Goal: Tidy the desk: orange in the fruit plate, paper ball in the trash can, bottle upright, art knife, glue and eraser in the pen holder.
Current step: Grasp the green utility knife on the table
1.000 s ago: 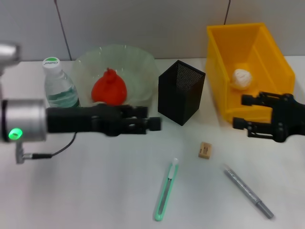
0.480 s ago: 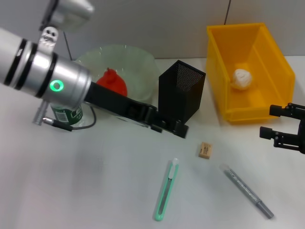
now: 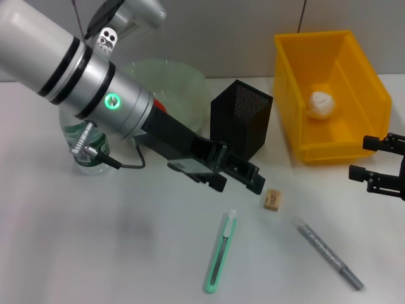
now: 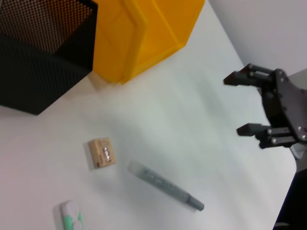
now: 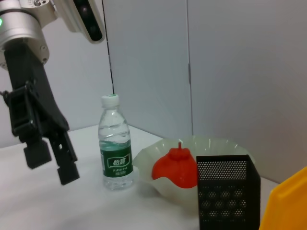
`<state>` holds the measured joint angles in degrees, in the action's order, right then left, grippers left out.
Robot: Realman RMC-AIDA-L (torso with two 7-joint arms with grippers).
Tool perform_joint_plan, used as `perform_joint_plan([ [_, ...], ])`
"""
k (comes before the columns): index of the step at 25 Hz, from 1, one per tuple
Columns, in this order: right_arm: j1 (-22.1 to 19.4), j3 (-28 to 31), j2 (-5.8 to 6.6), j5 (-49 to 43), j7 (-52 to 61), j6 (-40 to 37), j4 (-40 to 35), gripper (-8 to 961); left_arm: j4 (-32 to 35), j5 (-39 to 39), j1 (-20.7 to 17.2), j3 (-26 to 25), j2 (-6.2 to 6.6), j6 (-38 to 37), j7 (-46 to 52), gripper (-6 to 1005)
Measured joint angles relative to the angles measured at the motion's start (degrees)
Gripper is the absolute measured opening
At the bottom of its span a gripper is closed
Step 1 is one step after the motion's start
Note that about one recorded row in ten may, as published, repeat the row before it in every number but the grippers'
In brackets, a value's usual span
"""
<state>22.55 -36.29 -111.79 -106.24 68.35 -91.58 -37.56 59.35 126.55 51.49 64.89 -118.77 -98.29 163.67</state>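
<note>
The left pincer hangs above the tabletop with its fingers apart and nothing between them, touching nothing. The eraser lies just beyond its tips, flat on the tabletop. The art knife lies just below and in front of the pincer, and the grey glue pen lies farther out past the eraser. The black mesh pen holder stands just behind the pincer. Back along the arm are the fruit plate with the orange in it and the upright bottle. The right pincer hovers near the yellow trash can, fingers spread and empty; the paper ball lies inside the can.
</note>
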Motion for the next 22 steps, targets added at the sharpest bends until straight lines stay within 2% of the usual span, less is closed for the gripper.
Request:
perform_joint_plan([
  [3, 0.0, 0.5, 0.00, -0.1, 0.0, 0.0, -0.1, 743, -0.2, 0.1, 0.1, 0.4, -0.02, 0.1, 0.4, 806],
  [5, 0.2, 0.5, 0.00, -0.1, 0.0, 0.3, -0.2, 743, -5.0, 3.7, 2.7, 1.2, -0.30, 1.2, 1.0, 805],
  [8, 0.4, 0.5, 0.00, -0.1, -0.1, 0.5, -0.2, 743, -5.0, 3.7, 2.7, 1.2, -0.30, 1.2, 1.0, 804],
  [11, 0.7, 0.5, 0.00, -0.1, -0.1, 0.8, -0.2, 743, -8.8, 5.2, 4.7, 3.1, -0.33, 4.0, 1.1, 802],
  [15, 0.9, 0.5, 0.00, -0.1, -0.2, 1.2, -0.2, 743, -8.9, 5.5, 4.9, 4.2, -0.34, 5.5, 1.1, 801],
  [16, 1.0, 0.5, 0.00, -0.1, -0.2, 1.5, -0.2, 743, -9.6, 5.9, 5.4, 7.7, -0.41, 8.7, 1.0, 800],
  [20, 1.3, 0.5, -0.01, -0.1, -0.2, 2.0, 0.0, 742, -9.7, 5.9, 5.4, 9.2, -0.42, 9.7, 0.8, 798],
  [21, 1.4, 0.5, -0.05, -0.1, -0.1, 2.8, 0.1, 742, -9.5, 6.0, 5.4, 14.3, -0.42, 12.3, -1.1, 798],
  [22, 1.4, 0.5, -0.05, -0.1, -0.1, 2.8, 0.1, 742, -9.5, 6.0, 5.4, 14.3, -0.42, 12.3, -1.1, 798],
])
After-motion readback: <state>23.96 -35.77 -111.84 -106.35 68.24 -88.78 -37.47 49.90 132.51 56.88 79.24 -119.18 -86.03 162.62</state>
